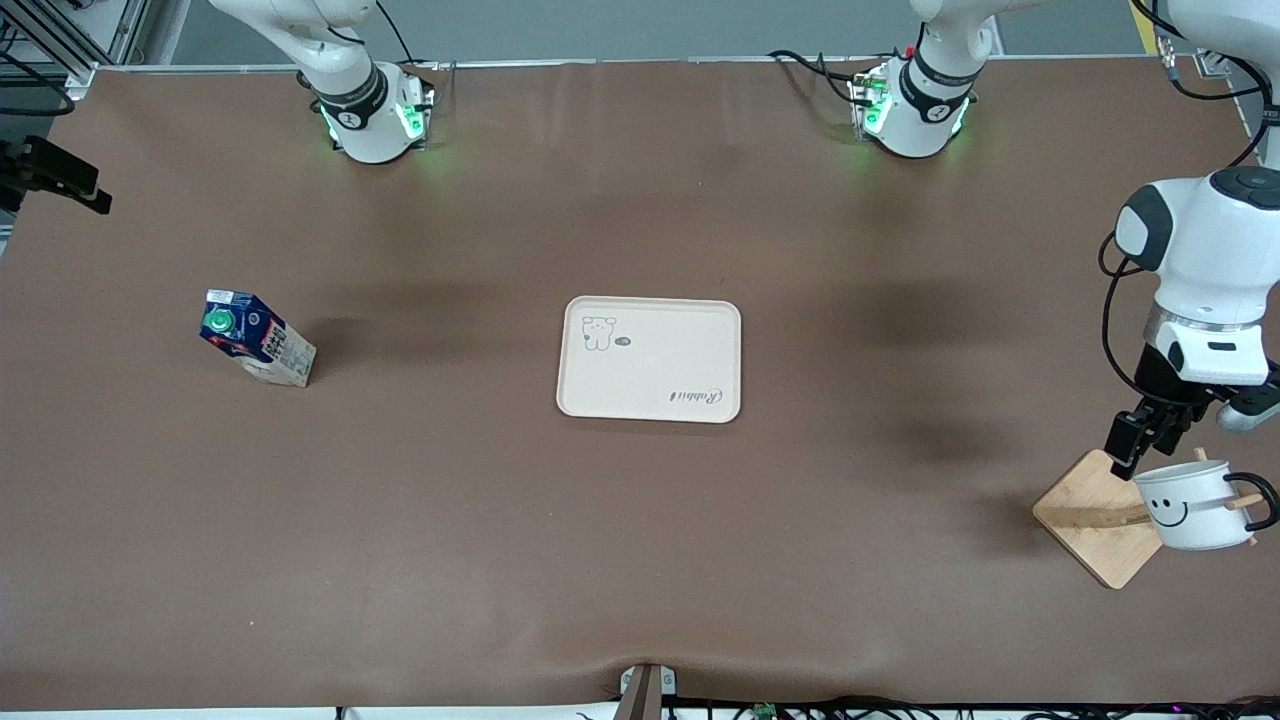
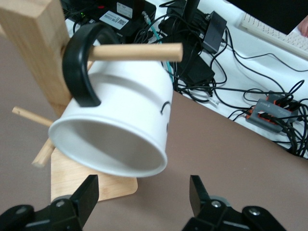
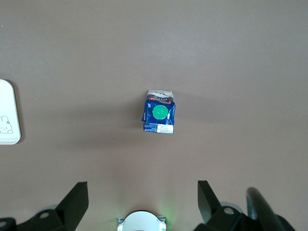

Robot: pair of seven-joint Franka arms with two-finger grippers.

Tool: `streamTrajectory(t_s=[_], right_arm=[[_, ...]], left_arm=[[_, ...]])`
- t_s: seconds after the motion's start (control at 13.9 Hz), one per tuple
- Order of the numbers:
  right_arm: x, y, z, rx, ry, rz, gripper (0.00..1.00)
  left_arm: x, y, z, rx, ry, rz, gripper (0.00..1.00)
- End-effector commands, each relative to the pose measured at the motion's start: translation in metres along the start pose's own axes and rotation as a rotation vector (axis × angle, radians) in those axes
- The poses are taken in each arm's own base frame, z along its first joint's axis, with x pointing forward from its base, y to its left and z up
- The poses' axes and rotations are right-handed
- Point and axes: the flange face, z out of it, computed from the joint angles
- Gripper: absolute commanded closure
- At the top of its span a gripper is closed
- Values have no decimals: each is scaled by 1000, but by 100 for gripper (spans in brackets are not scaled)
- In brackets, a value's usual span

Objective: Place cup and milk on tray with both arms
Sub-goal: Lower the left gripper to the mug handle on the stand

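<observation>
The cup (image 1: 1195, 505) hangs by its black handle on a peg of a wooden stand (image 1: 1095, 515) at the left arm's end of the table, smiley face toward the front camera. My left gripper (image 1: 1140, 450) hovers just beside the cup's mouth, open and empty; in the left wrist view the cup (image 2: 120, 125) lies just ahead of the left gripper (image 2: 143, 192). The milk (image 1: 258, 340) stands on the table toward the right arm's end. My right gripper (image 3: 142, 197) is open, high above the table, looking down on the milk (image 3: 159, 117). The tray (image 1: 650, 358) lies bare mid-table.
The stand's upright post (image 2: 36, 48) and pegs (image 2: 137, 51) surround the cup's handle. Cables and electronics (image 2: 211, 43) lie off the table edge next to the stand. My black right gripper (image 1: 50, 175) sticks in at the right arm's end.
</observation>
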Motion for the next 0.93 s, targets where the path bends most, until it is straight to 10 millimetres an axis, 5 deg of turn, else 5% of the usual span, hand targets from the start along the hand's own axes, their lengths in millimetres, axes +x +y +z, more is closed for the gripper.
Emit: streamTrajectory(t_s=[0.0,0.72,0.86], right_arm=[[2,7,-4,19,4,25,0],[26,10,14,31,-24,25,0],[47,12,46,21,-89,22,0]], left_arm=[[9,5,-1,-10,27,12,21],[15,14,23,-61,73,19,37],[14,14,27,-58,73,43,44]])
